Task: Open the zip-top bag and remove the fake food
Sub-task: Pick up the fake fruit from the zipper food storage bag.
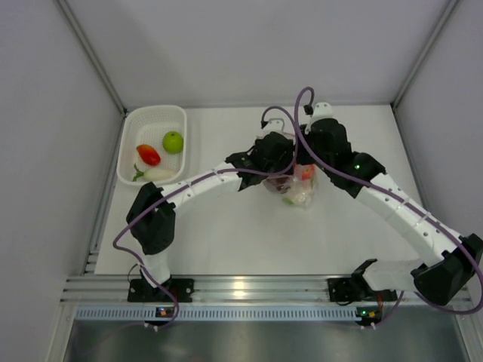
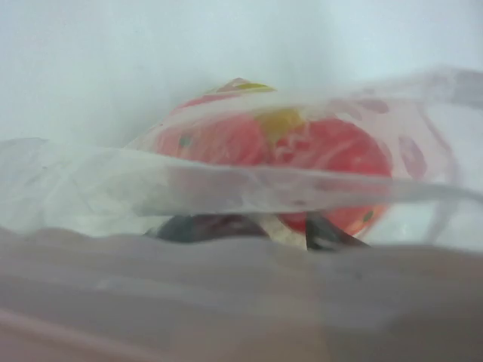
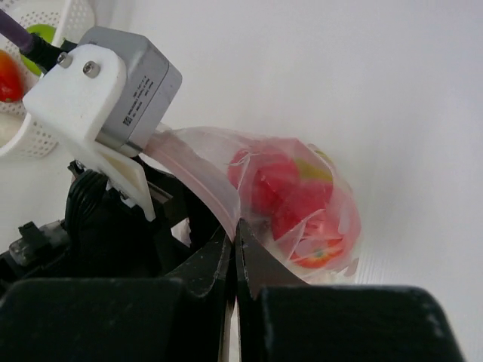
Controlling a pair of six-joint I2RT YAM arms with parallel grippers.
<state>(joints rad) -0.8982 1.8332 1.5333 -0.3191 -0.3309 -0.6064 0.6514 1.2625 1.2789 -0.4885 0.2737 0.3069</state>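
Note:
The zip-top bag [image 1: 299, 188] lies mid-table between both grippers, with its mouth lifted. It holds fake food: red pieces [image 3: 283, 188], a yellow one [image 2: 279, 121] and an orange-red one [image 3: 321, 253]. My right gripper [image 3: 235, 230] is shut on the bag's pinkish zip strip [image 3: 204, 185]; it also shows in the top view [image 1: 308, 162]. My left gripper [image 1: 285, 167] is at the bag's other lip and is open. The plastic [image 2: 302, 188] covers most of the left wrist view and hides those fingers.
A white perforated basket [image 1: 130, 154] stands at the back left. It holds a green fruit [image 1: 173, 141], a red one [image 1: 149, 154] and a white radish [image 1: 157, 173]. White walls enclose the table on three sides.

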